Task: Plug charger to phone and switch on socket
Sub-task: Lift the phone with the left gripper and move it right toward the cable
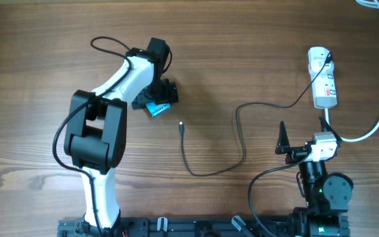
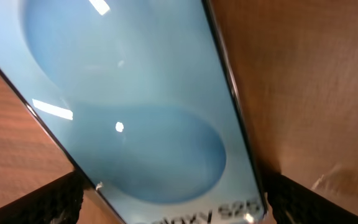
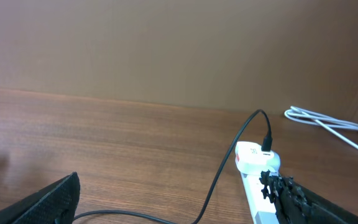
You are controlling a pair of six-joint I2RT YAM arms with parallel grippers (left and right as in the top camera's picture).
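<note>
Left gripper [image 1: 157,97], upper left of centre in the overhead view, is lowered over the phone [image 2: 135,112]. Its fingers [image 2: 42,202] straddle the phone's lower end, but whether they clamp it cannot be told. Right gripper [image 3: 169,190], lower right, has its jaws spread wide and holds nothing. The charger [image 1: 196,172] loops across the table [image 1: 31,39], with its tip free just right of the phone. Its far end is plugged into the socket [image 1: 323,79], upper right.
</note>
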